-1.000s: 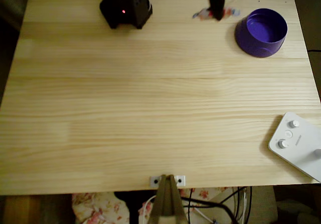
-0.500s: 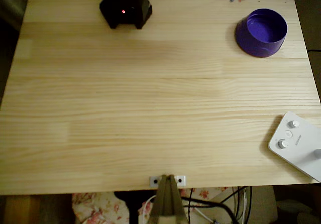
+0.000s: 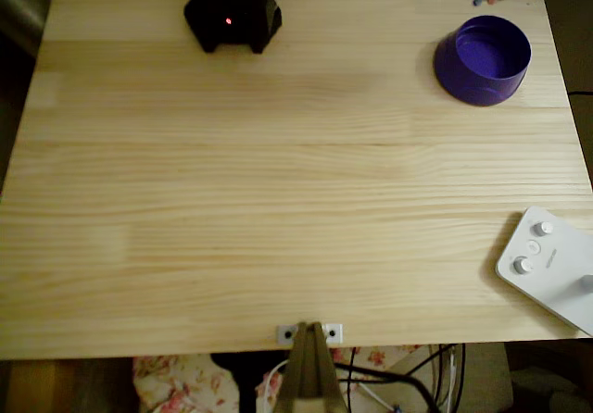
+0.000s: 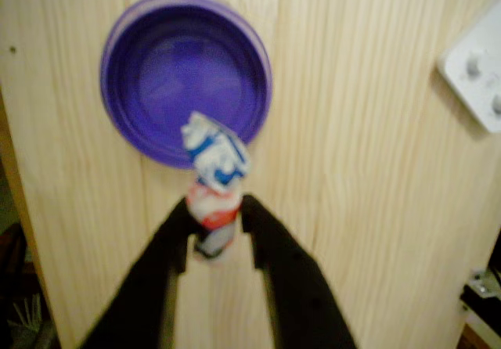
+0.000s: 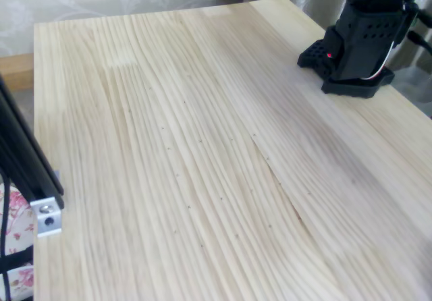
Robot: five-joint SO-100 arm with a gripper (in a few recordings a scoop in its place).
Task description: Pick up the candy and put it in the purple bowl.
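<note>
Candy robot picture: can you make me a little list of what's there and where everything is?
candy: pinched between the gripper fingers, up off the table
candy colours: white, red and blue wrapper
bowl: purple, round, nothing in it
candy and bowl: in the wrist view the candy's tip overlaps the bowl's rim
bowl place: right far corner of the table in the overhead view
white button box: right near edge
arm base: black, far edge
</note>
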